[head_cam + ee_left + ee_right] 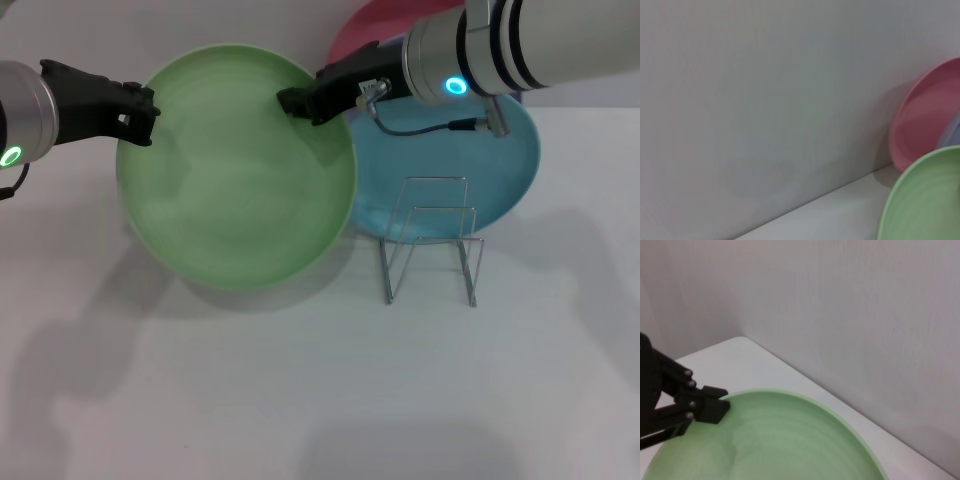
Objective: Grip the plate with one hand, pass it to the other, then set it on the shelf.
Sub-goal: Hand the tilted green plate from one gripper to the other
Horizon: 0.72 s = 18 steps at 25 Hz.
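Observation:
The light green plate (235,170) is held up off the white table, tilted toward the head camera. My left gripper (148,115) is shut on its left rim. My right gripper (298,102) is closing on its upper right rim. The right wrist view shows the plate (780,440) with the left gripper (712,410) clamped on its edge. The left wrist view shows only a part of the plate (925,200). The silver wire rack (430,240) stands on the table, to the right of the plate and lower in the head view, and holds nothing.
A turquoise-blue plate (500,170) lies behind the rack, under my right arm. A pink plate (360,35) leans at the back, also seen in the left wrist view (925,125). A grey wall is close behind.

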Available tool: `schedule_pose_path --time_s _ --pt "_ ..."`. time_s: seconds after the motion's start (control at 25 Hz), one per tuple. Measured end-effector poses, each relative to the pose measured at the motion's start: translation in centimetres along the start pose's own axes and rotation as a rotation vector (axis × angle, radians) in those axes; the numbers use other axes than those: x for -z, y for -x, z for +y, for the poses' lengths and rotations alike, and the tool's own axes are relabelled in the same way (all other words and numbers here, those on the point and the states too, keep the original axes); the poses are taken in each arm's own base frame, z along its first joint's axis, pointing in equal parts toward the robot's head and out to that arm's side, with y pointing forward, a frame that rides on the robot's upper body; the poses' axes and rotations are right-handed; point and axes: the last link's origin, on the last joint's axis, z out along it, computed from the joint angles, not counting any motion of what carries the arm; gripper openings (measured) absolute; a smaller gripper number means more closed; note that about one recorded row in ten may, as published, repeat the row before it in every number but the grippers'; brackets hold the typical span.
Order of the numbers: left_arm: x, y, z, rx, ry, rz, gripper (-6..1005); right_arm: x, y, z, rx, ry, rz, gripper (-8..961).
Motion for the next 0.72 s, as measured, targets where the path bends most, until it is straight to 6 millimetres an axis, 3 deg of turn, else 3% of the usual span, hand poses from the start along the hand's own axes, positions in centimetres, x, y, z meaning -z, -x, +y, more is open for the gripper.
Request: schedule_pose_path --time_s 0.24,0.6,0.72 --pt "0.1 0.2 -0.1 0.003 -0.004 -0.002 76 0.6 0.1 0.6 0.018 -0.004 -0.025 213" --pt "0.6 0.0 0.4 -0.005 0.008 0.011 82 1.6 -0.1 1.0 0.021 -0.011 -0.051 81" --pt "0.9 -0.1 0.7 -0.012 0.011 0.019 176 1.7 -0.4 1.3 0.028 -0.009 -0.05 68"
